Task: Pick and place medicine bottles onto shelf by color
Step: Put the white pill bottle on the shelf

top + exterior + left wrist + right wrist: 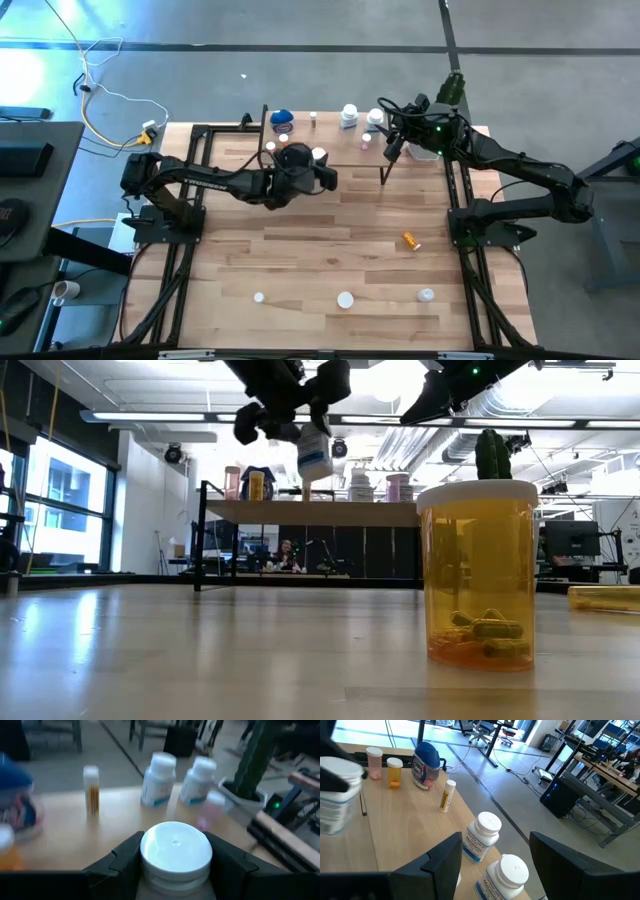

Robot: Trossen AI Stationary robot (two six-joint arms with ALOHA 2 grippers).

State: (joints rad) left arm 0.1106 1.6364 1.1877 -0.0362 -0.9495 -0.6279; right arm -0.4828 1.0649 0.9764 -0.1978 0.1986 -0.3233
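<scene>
Right up against the low camera: orange pill bottle (476, 574), white-capped, upright on the tabletop (300, 250), capsules visible at its bottom. Behind it, off toward three o'clock, an orange vial (604, 597) lying flat.

Over to the left gripper (173, 865) — fingers clamped on a white-capped bottle (175, 851), lifted clear of the table, hanging in front of the shelf (320, 512). From above, roughly eleven o'clock from table centre, just short of the shelf's front edge.

Up on the shelf board: pinkish vial (373, 762), orange bottle (394, 772), blue-lidded jar (425, 764), thin yellow vial (447, 795), two white blue-labelled bottles (482, 836). Green cactus in a white pot (452, 92) at the shelf's one o'clock end.

Right gripper (492, 865) hovering above the shelf's right end, fingers spread apart, nothing between them.

Down at six o'clock on the table, three white-capped bottles (345, 299) in a loose row.
</scene>
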